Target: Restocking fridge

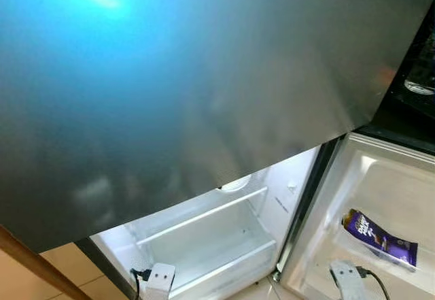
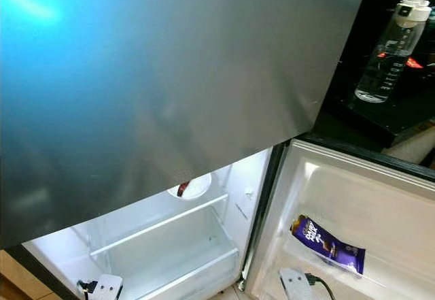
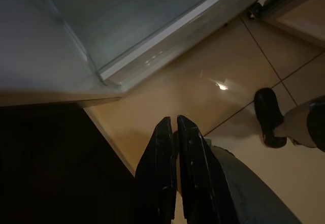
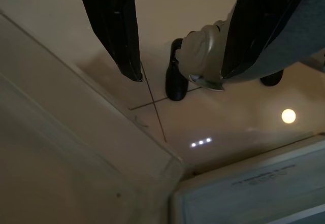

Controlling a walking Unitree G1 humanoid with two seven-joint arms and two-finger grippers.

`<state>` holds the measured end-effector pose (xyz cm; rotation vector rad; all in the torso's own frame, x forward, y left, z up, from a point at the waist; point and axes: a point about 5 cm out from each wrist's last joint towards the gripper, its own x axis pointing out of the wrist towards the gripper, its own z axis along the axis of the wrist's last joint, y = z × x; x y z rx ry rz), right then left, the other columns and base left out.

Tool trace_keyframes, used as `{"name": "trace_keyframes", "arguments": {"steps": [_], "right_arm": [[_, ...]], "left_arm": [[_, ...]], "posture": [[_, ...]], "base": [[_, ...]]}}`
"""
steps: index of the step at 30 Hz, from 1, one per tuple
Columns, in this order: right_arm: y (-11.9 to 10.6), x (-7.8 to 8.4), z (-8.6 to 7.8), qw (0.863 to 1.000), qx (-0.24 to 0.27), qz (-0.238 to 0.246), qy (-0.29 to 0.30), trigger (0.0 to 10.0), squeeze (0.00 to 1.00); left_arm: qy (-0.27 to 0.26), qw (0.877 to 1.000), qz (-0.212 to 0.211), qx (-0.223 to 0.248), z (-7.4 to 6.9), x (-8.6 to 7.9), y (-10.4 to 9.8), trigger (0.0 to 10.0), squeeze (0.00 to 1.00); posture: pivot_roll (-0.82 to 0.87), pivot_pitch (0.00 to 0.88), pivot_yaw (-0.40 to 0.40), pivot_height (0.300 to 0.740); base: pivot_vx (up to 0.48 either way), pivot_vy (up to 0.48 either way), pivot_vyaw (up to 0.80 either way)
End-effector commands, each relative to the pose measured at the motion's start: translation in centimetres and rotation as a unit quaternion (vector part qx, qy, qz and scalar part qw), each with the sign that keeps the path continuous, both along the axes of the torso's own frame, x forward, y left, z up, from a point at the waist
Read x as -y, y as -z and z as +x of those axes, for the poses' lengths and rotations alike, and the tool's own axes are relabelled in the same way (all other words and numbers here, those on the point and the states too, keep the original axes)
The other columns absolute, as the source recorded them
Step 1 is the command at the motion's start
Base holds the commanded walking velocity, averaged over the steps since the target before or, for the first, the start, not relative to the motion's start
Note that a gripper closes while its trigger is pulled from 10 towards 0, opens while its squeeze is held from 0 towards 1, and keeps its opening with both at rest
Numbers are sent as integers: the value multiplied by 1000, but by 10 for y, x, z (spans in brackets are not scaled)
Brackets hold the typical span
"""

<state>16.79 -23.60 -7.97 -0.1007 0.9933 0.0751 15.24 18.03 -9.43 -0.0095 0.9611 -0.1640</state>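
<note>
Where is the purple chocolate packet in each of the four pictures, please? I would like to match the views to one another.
Left eye view: the purple chocolate packet lies in the open door's shelf, lower right.
Right eye view: the same packet is in that door shelf, lower right of centre.
Left wrist view: not in it.
Right wrist view: not in it.
Shared landmark: the round white fitting under the steel upper door's lower edge.

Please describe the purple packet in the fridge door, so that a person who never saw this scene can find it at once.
Start at the big steel upper fridge door; below it the lower compartment stands open and lit. Its open door swings out to the robot's right, and the purple packet lies flat in its door shelf. It is the one coloured thing against the white plastic.
</note>
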Motion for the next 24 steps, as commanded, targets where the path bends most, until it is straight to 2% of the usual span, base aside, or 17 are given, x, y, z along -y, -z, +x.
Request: {"name": "trace_keyframes", "arguments": {"steps": [1,5,9,14,16,19,20,24], "right_arm": [[1,4,-5,1000,-8,-1,20,10000,0],[4,10,-14,997,-20,-1,71,10000,0],[6,13,-19,996,-30,-9,89,10000,0],[14,17,-43,990,-61,-21,129,10000,0],[15,16,-46,989,-65,-22,130,10000,0],[18,14,-52,989,-73,-25,127,10000,0],[18,13,-52,990,-75,-28,119,10000,0],[19,10,-51,991,-77,-33,106,10000,0]], "left_arm": [[-16,1000,2,-17,-7,-5,3,10000,0],[-20,999,4,-25,-9,-5,4,10000,0],[-17,999,6,-32,-11,-6,5,10000,0],[-10,999,17,-43,-17,-12,6,10000,0],[-10,999,18,-43,-16,-14,6,10000,0],[-11,999,30,-38,-12,-19,4,10000,0],[-24,999,30,-27,-6,-21,1,10000,0],[-37,999,30,-13,2,-26,-3,10000,0]], "posture": [[-16,0,-35,740],[-16,7,-36,740],[-24,15,-32,740],[-36,35,-19,740],[-39,46,-19,740],[-15,61,-30,740],[-13,82,-34,740],[-11,93,-34,740]], "base": [[0,0,0],[0,0,0],[0,0,0],[0,0,0],[0,0,0],[0,0,0],[0,0,0],[0,0,0]]}}
